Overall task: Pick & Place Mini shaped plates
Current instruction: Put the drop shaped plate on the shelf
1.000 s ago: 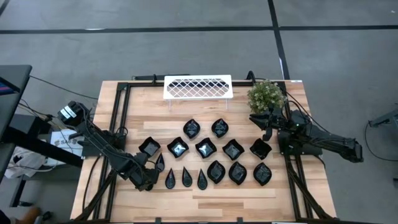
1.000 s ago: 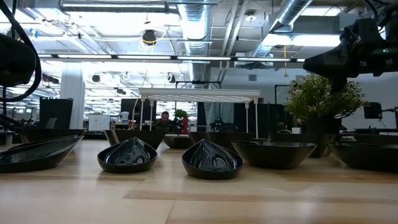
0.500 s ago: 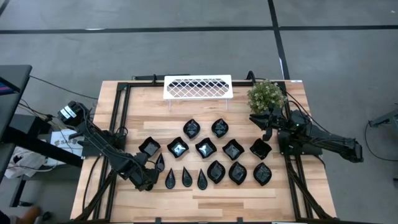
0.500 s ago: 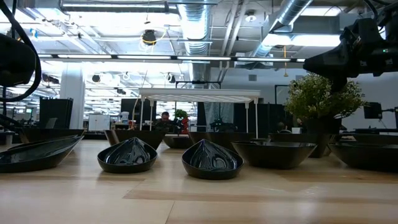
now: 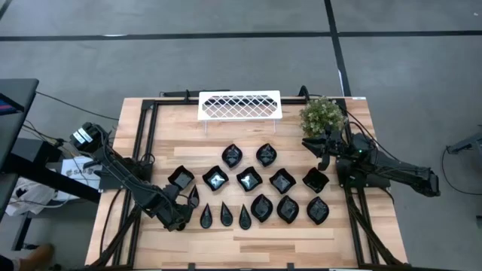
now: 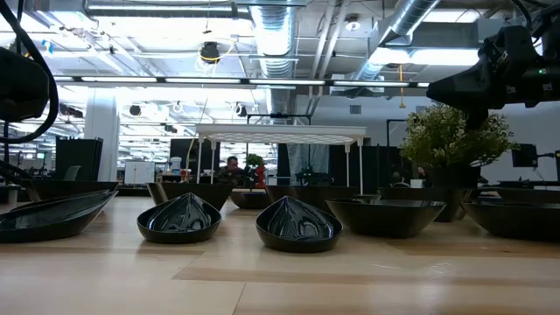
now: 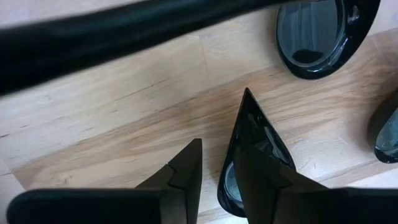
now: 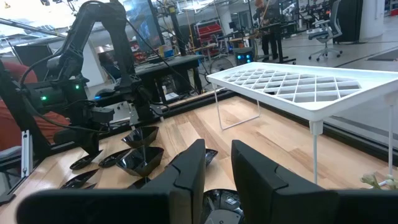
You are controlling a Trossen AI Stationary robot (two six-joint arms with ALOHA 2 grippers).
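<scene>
Grasp step in hand, judged from the left wrist view: left pincer point(image 7: 217, 171) down low near the front left corner of the worktop point(image 5: 169, 139), straddling the wide end of a slim teardrop plate point(image 7: 255, 134). Spread, not pinching, by the look of it: a strip of bare wood showing between one finger point(image 7: 186, 171) and the plate's rim, the other finger overlapping the rim so closely that contact there cannot be told. Plate lying just left of the front row of three more teardrop plates point(image 5: 225, 215), a little nearer the back edge than they are, close beside a rounded square plate point(image 5: 180, 178). Long axis running roughly front to back across the worktop, a little slanted; sharp tip aimed towards the back edge and away from the wrist, rounded belly nearest the pincer. Next, probably: close across the narrow width at the belly, not along the length, and gently, since a glossy sloping rim seems likely to slip or tip; then lift straight up before swinging clear of the neighbours. Destination not shown anywhere, though the white lattice tray point(image 5: 239, 105) at the back edge looks a candidate. Right pincer point(image 8: 216, 177) waiting near the right edge beside the potted plant point(image 5: 322, 115), spread and holding nothing.
</scene>
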